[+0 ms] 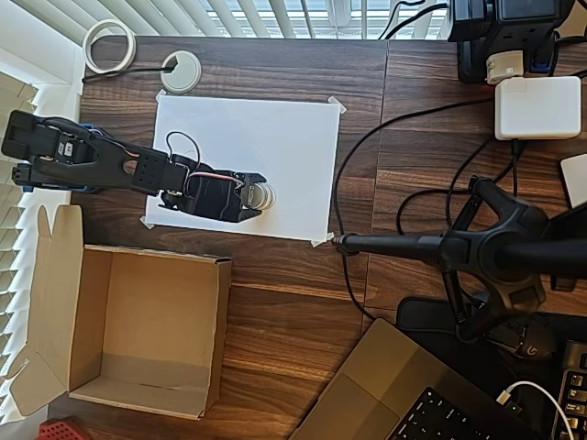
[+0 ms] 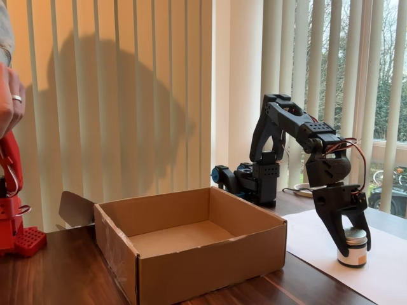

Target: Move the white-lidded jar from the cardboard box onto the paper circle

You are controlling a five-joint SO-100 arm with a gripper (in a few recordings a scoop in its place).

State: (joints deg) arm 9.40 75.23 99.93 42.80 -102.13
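White-lidded jar (image 2: 353, 247) on paper sheet (image 1: 275, 156), end effector (image 2: 350, 236) grasping it; cardboard box (image 2: 191, 244) empty.

we can't really read anything here, only a "g" logo on the black mouse (image 1: 535, 341) at the bottom right in the overhead view.

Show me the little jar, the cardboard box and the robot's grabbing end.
jar (image 2: 353, 251): fixed view, its glass side.
cardboard box (image 1: 206, 335): overhead view, its right wall.
end effector (image 2: 350, 234): fixed view, midway between its fingertips, around the jar's lid.
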